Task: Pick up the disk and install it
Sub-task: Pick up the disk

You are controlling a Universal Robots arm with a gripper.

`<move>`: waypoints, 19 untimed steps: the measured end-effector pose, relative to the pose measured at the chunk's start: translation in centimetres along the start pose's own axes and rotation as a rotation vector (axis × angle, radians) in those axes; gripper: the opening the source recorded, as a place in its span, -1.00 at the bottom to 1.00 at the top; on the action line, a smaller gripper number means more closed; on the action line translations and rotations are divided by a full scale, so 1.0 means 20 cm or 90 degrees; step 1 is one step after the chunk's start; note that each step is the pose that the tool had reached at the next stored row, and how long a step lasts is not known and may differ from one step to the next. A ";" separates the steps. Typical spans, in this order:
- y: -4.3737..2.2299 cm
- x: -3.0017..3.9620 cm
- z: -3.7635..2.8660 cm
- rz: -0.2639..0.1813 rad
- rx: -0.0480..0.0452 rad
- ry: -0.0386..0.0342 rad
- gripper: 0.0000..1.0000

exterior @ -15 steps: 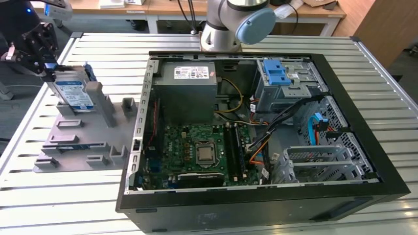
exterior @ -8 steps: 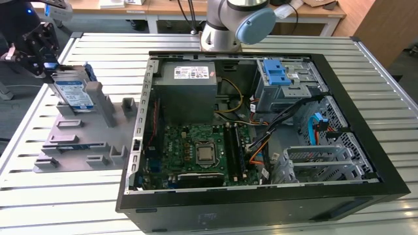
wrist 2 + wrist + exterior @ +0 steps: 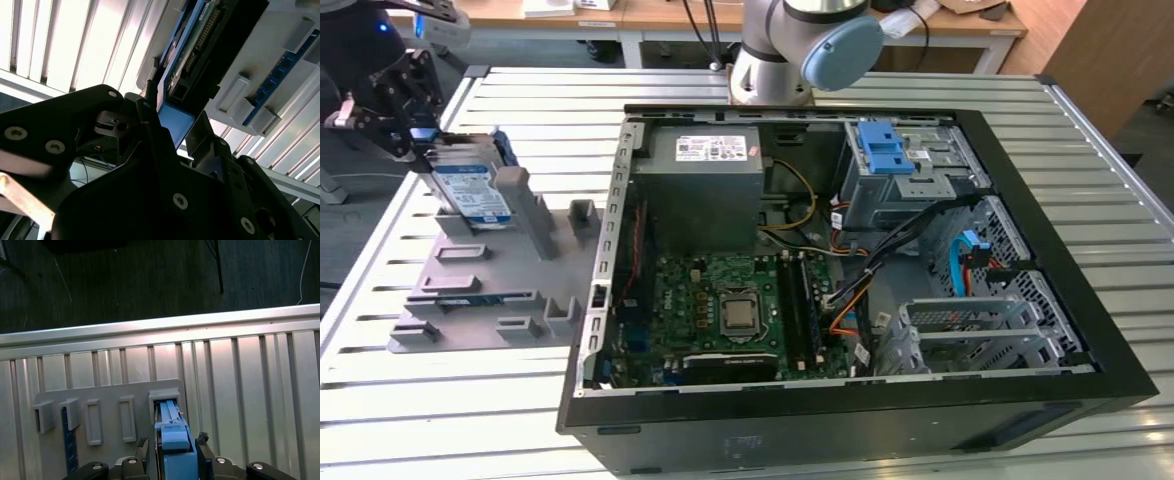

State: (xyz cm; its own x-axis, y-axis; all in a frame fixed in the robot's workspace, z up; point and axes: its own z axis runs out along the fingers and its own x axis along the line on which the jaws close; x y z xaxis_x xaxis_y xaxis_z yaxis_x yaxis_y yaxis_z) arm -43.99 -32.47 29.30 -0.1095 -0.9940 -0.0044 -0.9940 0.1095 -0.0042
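Holder: grey slotted holder [image 3: 520, 255] lying on the counter [image 3: 440, 400], out at nine o'clock from the computer case [image 3: 854, 405] in the exterior view.
In the holder: the disk [image 3: 464, 190] is standing in the slot at the ten o'clock end. A thin blue strip [image 3: 467, 298] sits in a slot nearer the seven o'clock end.
Case: lid off and lying open. Inside are the green motherboard [image 3: 707, 300] at six o'clock, a grey metal box [image 3: 707, 200] with a white sticker at eleven, a blue latch piece [image 3: 887, 150] at one, and a silver drive cage [image 3: 974, 325] at four.
Disk, heading: it's on edge with its long axis close to upright, lower end down in the slot. The blue-and-white label side shows in the exterior view.
Gripper: the gripper [image 3: 173, 442] straddles the disk's blue upper end in the first wrist view. It's not clamped, only flanking.
Disk, place: seated in the holder, well apart from the case.
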 end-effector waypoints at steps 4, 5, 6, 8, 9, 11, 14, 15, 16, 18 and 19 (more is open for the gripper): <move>0.000 -0.003 0.009 0.000 -0.0001 0.0001 -0.03; 0.000 -0.003 0.009 0.000 -0.0002 0.0002 -0.03; 0.001 -0.005 0.011 0.000 -0.0001 0.0004 -0.03; 0.001 -0.006 0.013 0.000 -0.0001 0.0004 -0.03; 0.001 -0.006 0.013 0.000 -0.0001 0.0005 -0.03; 0.001 -0.006 0.013 0.000 -0.0002 0.0005 -0.03; 0.001 -0.006 0.014 0.000 -0.0001 0.0004 -0.03; 0.001 -0.006 0.014 0.000 -0.0001 0.0004 -0.05; 0.001 -0.006 0.014 0.000 -0.0001 0.0004 -0.05; 0.001 -0.006 0.014 0.000 -0.0001 0.0005 -0.19; 0.001 -0.006 0.014 0.000 -0.0001 0.0004 -0.22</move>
State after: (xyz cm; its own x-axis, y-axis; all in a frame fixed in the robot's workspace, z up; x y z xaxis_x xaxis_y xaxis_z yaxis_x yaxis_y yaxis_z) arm -43.99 -32.34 29.02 -0.1095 -0.9940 -0.0037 -0.9940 0.1095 -0.0040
